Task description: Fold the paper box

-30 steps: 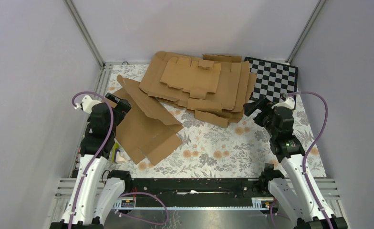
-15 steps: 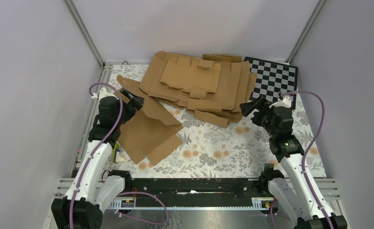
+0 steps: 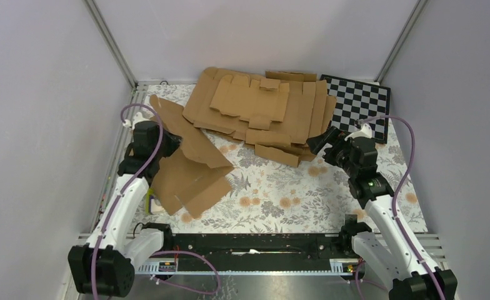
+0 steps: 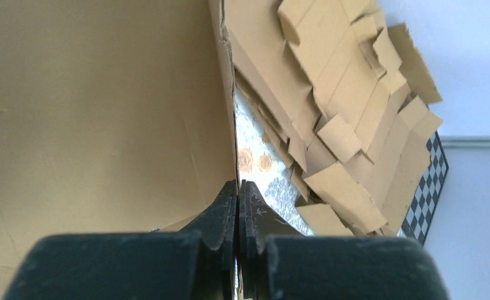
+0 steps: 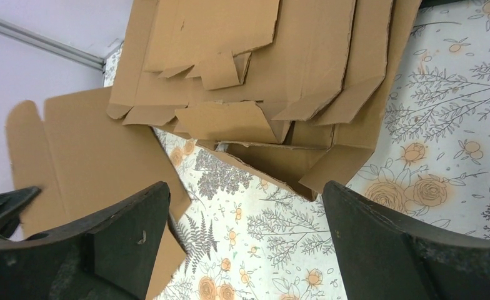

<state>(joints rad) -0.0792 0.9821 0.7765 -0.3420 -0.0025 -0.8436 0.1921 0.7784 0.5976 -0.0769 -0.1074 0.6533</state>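
**Left gripper (image 4: 238,199) clamps box (image 3: 189,172) edge beside crowded pile (image 3: 261,112)**

On the near left of the flowered table (image 3: 280,194), the box lies as a brown die-cut sheet, bent along a long crease, its flaps spread toward the middle of the table. The left gripper's fingers are pressed together on the sheet's edge. The left wrist view shows that edge running straight down into the black tips.

Across the table, the right gripper (image 5: 245,250) hangs over the cloth with its jaws spread wide and nothing between them. It points at the near corner of the pile.

The pile of flat cardboard blanks fills the far middle of the table, with loose flaps jutting from its near edge toward both arms. Its left side sits just beside the box's far flap, and whether the two touch cannot be told.

At the far right corner lies a checkerboard (image 3: 358,103), its left edge tucked under the pile. Pale grey walls close in the table on three sides.
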